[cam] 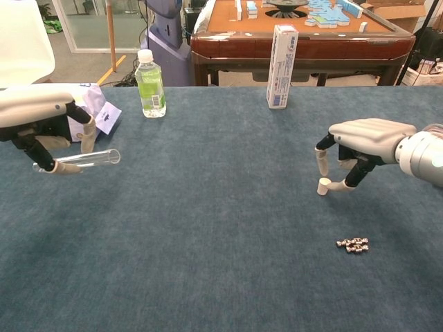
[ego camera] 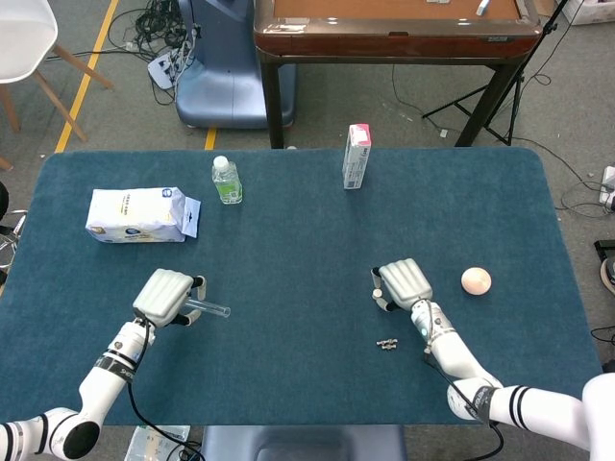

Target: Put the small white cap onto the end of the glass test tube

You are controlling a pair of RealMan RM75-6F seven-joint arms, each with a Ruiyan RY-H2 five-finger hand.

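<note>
While the right hand (cam: pixel 363 142) sits low over the small white cap (cam: pixel 323 185), its fingers (cam: pixel 321 160) are curled down around it: one fingertip just above the cap, the thumb tip at its side, apparently touching. Cap base looks to be on the table (cam: pixel 208 228), so not lifted. Whether the pinch has actually closed can't be told from either view; in the head view the cap shows between that hand's fingertips.

Left hand (cam: pixel 41 117) is grasping the glass test tube (cam: pixel 86 160), pinched at its closed end, tube roughly level and clear of the cloth, open mouth pointing toward the table's middle. Head view agrees: left hand (ego camera: pixel 165 296) with the tube (ego camera: pixel 209 309) sticking out to the right.

Progress, as a judgement: tube pickup done, cap pickup at the grasp stage, not confirmed. Left to do: secure the cap, lift it, bring both hands together, line the cap up with the tube mouth, push on. Hands are well apart, so the whole mating part remains.

Further out: a small cluster of metal bits (cam: pixel 352 244) lies near the right hand on the robot's side, a peach ball (ego camera: pixel 476 280) beside it to the outside. Far edge has a green bottle (cam: pixel 149 84), a tall carton (cam: pixel 281 66) and a tissue pack (ego camera: pixel 136 214).
</note>
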